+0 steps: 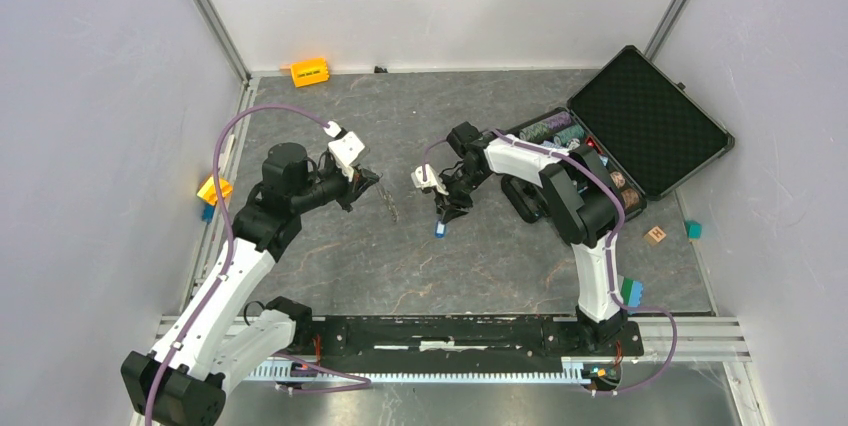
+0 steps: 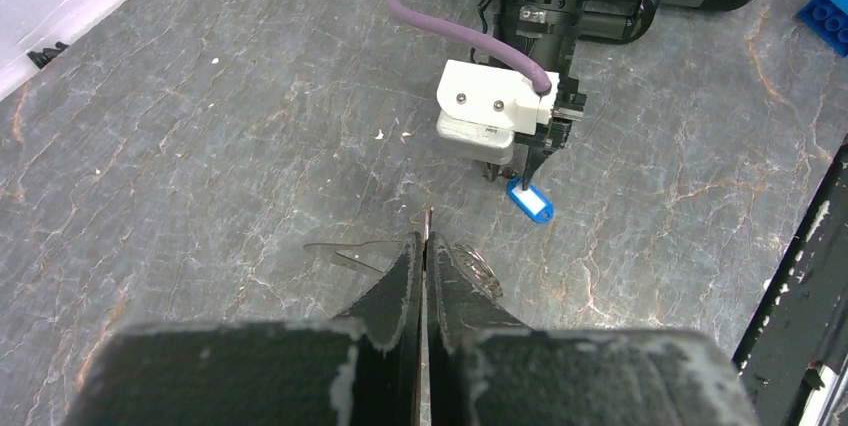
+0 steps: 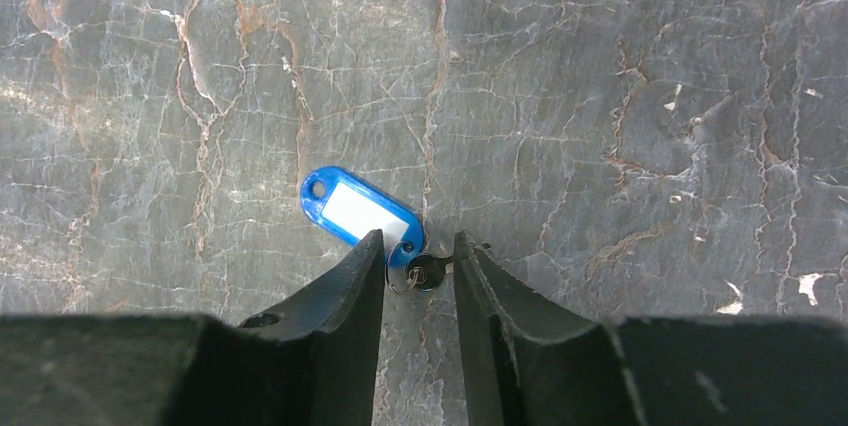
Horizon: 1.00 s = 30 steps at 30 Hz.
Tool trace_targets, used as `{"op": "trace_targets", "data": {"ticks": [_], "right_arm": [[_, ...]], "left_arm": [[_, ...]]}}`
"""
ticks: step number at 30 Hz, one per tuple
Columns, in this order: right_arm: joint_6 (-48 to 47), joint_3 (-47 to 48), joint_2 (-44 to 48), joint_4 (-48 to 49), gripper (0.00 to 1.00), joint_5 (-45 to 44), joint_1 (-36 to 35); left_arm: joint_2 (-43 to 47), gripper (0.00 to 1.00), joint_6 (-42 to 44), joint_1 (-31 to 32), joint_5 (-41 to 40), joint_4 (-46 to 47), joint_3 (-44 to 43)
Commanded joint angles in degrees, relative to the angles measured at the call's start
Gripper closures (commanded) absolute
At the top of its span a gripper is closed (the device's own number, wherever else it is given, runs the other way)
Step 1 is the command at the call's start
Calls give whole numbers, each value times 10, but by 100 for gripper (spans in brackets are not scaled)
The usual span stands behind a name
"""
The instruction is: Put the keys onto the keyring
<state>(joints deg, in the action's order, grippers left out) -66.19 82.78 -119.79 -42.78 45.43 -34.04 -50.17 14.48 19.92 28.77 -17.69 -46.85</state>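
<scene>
Pinching the keyring between fingers pressed tight together, the left claw hangs above the grey, stone-patterned surface. A thin sliver of metal pokes out past its tips, and the ring's curved rim shows just beside one finger. In the overhead view this claw sits left of centre, and the keyring reads as a thin dark line slanting down from it. Opposite, the right claw slants down at the surface, its jaws spread with a clear gap. Between them lies the small dark head of a key. The key is joined to a blue key tag with a white label, which lies flat on the surface and runs up and to the left from the claw's left finger. That finger appears to touch the tag's near end; whether either finger touches the key cannot be told. From above, the two claws face each other near the middle of the surface, close but apart, with the tag just below the right claw. Also noted: an open black case at the far right with poker chips in its near half, an orange block by the back wall, and a small wooden cube and a teal block to the right of the right arm
</scene>
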Motion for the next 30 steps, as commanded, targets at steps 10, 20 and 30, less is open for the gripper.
{"op": "trace_targets", "data": {"ticks": [10, 20, 30], "right_arm": [[-66, 10, 40, -52, 61, 3, -3], [-91, -10, 68, -52, 57, -18, -3], [-92, -62, 91, -20, 56, -31, -10]], "left_arm": [[10, 98, 16, -6, 19, 13, -2], [11, 98, 16, -9, 28, 10, -3], [8, 98, 14, -11, 33, 8, -3]]}}
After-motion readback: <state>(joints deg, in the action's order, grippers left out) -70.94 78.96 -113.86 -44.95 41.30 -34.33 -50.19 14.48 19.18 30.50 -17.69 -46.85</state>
